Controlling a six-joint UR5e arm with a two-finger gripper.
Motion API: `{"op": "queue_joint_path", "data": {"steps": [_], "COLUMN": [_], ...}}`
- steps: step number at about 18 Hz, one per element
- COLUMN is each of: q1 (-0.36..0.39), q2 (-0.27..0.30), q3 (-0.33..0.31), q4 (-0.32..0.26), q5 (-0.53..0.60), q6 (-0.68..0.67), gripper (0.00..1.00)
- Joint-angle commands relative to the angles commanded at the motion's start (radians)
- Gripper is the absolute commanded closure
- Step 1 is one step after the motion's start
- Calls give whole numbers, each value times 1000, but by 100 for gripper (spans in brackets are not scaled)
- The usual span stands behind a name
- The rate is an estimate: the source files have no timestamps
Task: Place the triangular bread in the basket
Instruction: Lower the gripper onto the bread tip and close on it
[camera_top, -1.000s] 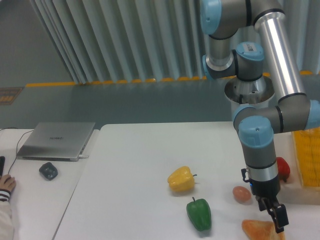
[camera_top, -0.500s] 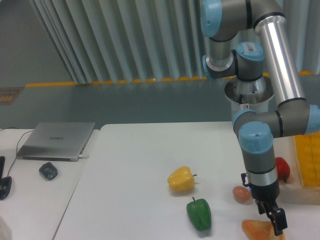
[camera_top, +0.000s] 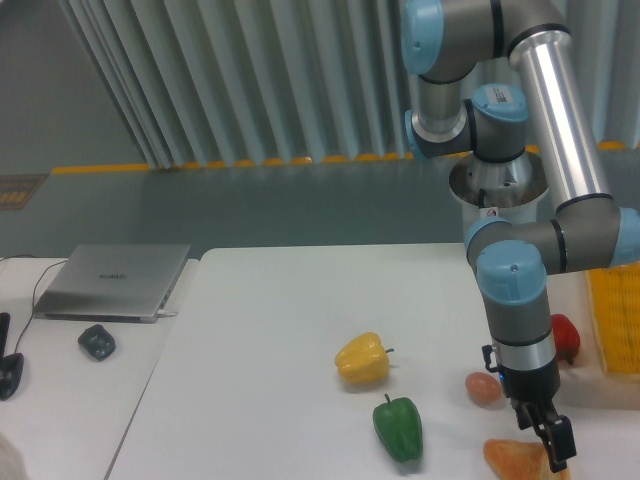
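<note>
We found the gripper (camera_top: 553, 457) low over the right end of the triangular bread (camera_top: 517, 459), which lay at the surface's front edge with the basket (camera_top: 612, 315) well off to the right; its jaws were parted.

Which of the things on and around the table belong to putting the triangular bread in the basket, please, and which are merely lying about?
Part of the job:
triangular bread
basket
end effector, above the bread

Just lying about:
yellow pepper
green pepper
egg
red pepper
laptop
mouse
</note>
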Motion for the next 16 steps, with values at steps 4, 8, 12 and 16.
{"op": "queue_joint_path", "data": {"steps": [4,8,12,16], "q1": [-11,-11,-12,-12], "q2": [-11,-12,-15,-14], "q3": [-6,-11,-18,-18], "q4": [0,0,-2,-2], "q5": [11,12,15,16], "q6": [0,0,0,0], "gripper": [1,1,3,22]}}
